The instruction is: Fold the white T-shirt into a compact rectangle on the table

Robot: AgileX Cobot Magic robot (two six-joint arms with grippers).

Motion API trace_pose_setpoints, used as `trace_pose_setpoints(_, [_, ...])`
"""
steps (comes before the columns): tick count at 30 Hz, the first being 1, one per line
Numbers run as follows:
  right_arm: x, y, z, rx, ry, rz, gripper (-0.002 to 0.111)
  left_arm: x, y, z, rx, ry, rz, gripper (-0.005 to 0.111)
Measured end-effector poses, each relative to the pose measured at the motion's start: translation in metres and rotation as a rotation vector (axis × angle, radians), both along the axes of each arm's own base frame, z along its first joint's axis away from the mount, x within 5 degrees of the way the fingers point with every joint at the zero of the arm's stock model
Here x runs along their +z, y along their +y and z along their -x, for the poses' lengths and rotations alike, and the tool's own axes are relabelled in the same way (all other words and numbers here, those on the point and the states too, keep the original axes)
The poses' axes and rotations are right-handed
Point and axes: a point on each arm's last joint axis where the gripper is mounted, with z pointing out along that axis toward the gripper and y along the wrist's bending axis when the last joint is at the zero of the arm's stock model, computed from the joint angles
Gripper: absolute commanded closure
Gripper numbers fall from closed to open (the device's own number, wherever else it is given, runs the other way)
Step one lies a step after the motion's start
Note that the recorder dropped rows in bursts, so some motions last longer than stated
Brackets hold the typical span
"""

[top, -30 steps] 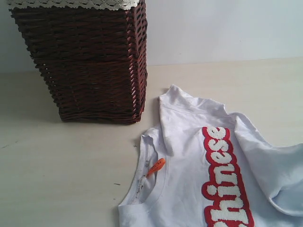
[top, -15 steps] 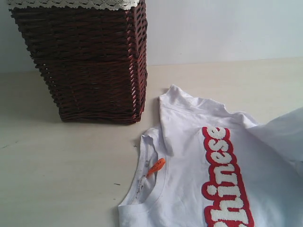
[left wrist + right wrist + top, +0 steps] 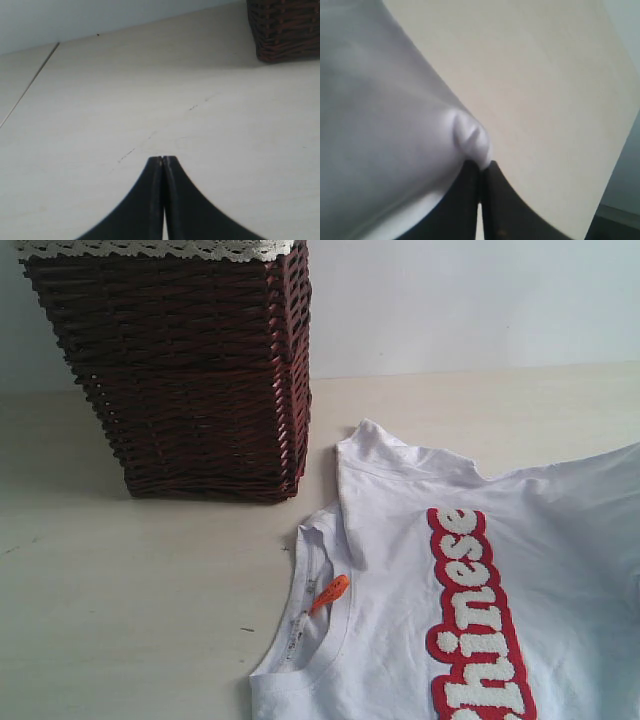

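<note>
The white T-shirt [image 3: 400, 570] lies face up on the table [image 3: 130, 590], red-edged "Chinese" lettering [image 3: 478, 610] down its chest and an orange neck tag [image 3: 330, 592] at the collar. Its right part is pulled taut out past the exterior view's right edge. In the right wrist view my right gripper [image 3: 482, 167] is shut on a pinched fold of the white T-shirt [image 3: 380, 130], the cloth stretched away from the fingertips above the table [image 3: 545, 90]. My left gripper [image 3: 163, 159] is shut on nothing over the bare table [image 3: 150, 90]. Neither gripper shows in the exterior view.
A dark brown wicker basket [image 3: 185, 370] with white lace edging [image 3: 150, 248] stands at the back left, close to the shirt's sleeve; its corner [image 3: 285, 30] shows in the left wrist view. A pale wall rises behind the table.
The folded-over right part of the shirt has been lifted and pulled out to the right, so the cloth now lies spread and taut. The left gripper has stayed put.
</note>
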Motion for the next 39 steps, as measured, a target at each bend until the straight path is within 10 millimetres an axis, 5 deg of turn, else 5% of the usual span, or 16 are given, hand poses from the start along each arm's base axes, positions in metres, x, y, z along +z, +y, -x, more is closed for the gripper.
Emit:
trace_pose_setpoints(3, [-0.005, -0.003, -0.006, -0.078, -0.049, -0.029, 0.102, 0.000, 0.000, 0.000, 0.000, 0.000, 0.000, 0.107])
trace_pose_setpoints(12, [-0.018, -0.018, -0.026, -0.318, -0.170, -0.111, 0.056, 0.000, 0.000, 0.000, 0.000, 0.000, 0.000, 0.107])
trace_pose_setpoints(18, [-0.028, -0.017, -0.031, -0.418, -0.177, -0.201, 0.055, 0.000, 0.000, 0.000, 0.000, 0.000, 0.000, 0.107])
trace_pose_setpoints(29, [0.038, -0.056, -0.027, -0.526, -0.382, -0.225, 0.057, 0.000, 0.000, 0.000, 0.000, 0.000, 0.000, 0.107])
trace_pose_setpoints(34, [0.018, -0.076, 0.009, -0.294, -0.101, -0.418, 0.061, 0.000, 0.000, 0.000, 0.000, 0.000, 0.000, 0.107])
trace_pose_setpoints(37, [-0.008, -0.087, 0.034, -0.039, 0.056, -0.499, 0.060, 0.000, 0.000, 0.000, 0.000, 0.000, 0.000, 0.107])
trace_pose_setpoints(39, [-0.026, -0.099, 0.042, -0.014, 0.077, -0.537, 0.057, 0.000, 0.000, 0.000, 0.000, 0.000, 0.000, 0.107])
